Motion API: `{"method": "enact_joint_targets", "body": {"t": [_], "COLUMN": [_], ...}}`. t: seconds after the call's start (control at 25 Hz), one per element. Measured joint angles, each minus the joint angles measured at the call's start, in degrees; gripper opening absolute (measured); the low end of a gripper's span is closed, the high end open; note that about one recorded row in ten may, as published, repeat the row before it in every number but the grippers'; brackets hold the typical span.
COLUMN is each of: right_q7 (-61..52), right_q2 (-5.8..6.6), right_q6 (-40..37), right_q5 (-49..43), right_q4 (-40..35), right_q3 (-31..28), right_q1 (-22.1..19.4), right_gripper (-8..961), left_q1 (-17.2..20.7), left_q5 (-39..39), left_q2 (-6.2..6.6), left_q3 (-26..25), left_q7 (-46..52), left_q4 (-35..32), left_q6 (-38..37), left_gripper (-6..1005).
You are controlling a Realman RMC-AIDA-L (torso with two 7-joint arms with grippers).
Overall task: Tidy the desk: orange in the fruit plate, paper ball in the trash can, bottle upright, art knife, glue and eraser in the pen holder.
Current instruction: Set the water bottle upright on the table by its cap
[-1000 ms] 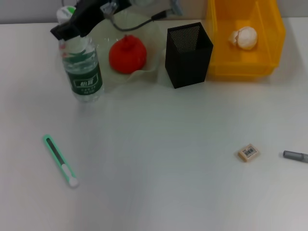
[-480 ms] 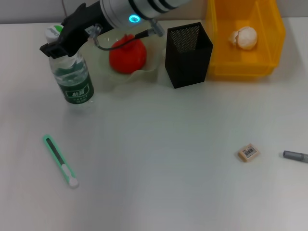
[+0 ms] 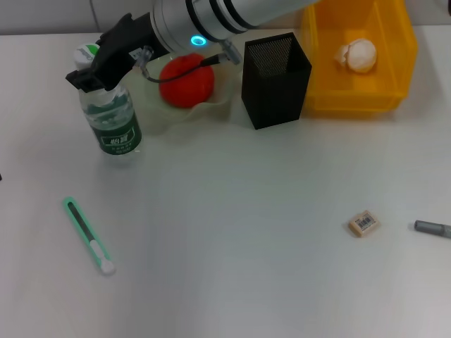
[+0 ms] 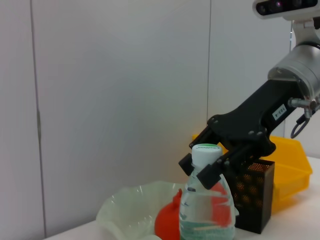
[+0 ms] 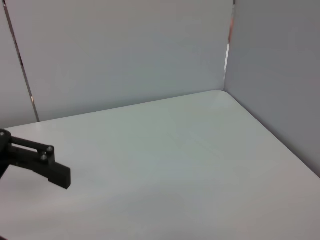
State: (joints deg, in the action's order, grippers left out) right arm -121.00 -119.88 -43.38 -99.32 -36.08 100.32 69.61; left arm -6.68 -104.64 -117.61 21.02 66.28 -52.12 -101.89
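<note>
In the head view I count one of each thing: one bottle point(image 3: 110, 116), one orange point(image 3: 187, 79) in one fruit plate point(image 3: 211, 107), one pen holder point(image 3: 276, 81), one yellow trash can point(image 3: 394, 56) with one paper ball point(image 3: 356, 55) inside, one art knife point(image 3: 88, 234), one eraser point(image 3: 363, 223) and one glue point(image 3: 431, 228). My right claw point(image 3: 95, 74) sits at the upper left of the frame, over the bottle's neck just under the cap. The bottle stands upright on the table point(image 3: 232, 183). The knife lies at the lower left; the eraser and glue lie at the right edge, well apart from my claw.

The left wrist view gives the side-on look the head view lacks: my right claw point(image 4: 207, 167) is clamped on the neck of the bottle point(image 4: 207, 215), one finger on each side. The orange point(image 4: 167, 222) in its plate point(image 4: 125, 207) and the pen holder point(image 4: 255, 200) stand behind.

The right wrist view shows only one black finger point(image 5: 50, 170) over bare table point(image 5: 175, 150), not the bottle.
</note>
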Motion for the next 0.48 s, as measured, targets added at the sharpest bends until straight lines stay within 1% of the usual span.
{"method": "enact_joint_targets", "body": {"t": [0.24, 0.48], "right_q7": [-0.2, -0.5], "right_q2": [0.0, 0.0], "right_q6": [-0.3, 0.0], "right_q5": [0.0, 0.0], "right_q4": [0.0, 0.0], "right_q3": [0.0, 1.4], "right_q1": [-0.1, -0.1], "right_gripper": [437, 437], "left_q1": [-0.1, -0.1], "left_q5": [-1.0, -1.0], "left_q2": [-0.23, -0.34], "left_q3": [-0.1, -0.4], "left_q7": [-0.1, -0.1], "left_q4": [0.0, 0.0], "left_q6": [-0.1, -0.3], "left_gripper": [855, 855]}}
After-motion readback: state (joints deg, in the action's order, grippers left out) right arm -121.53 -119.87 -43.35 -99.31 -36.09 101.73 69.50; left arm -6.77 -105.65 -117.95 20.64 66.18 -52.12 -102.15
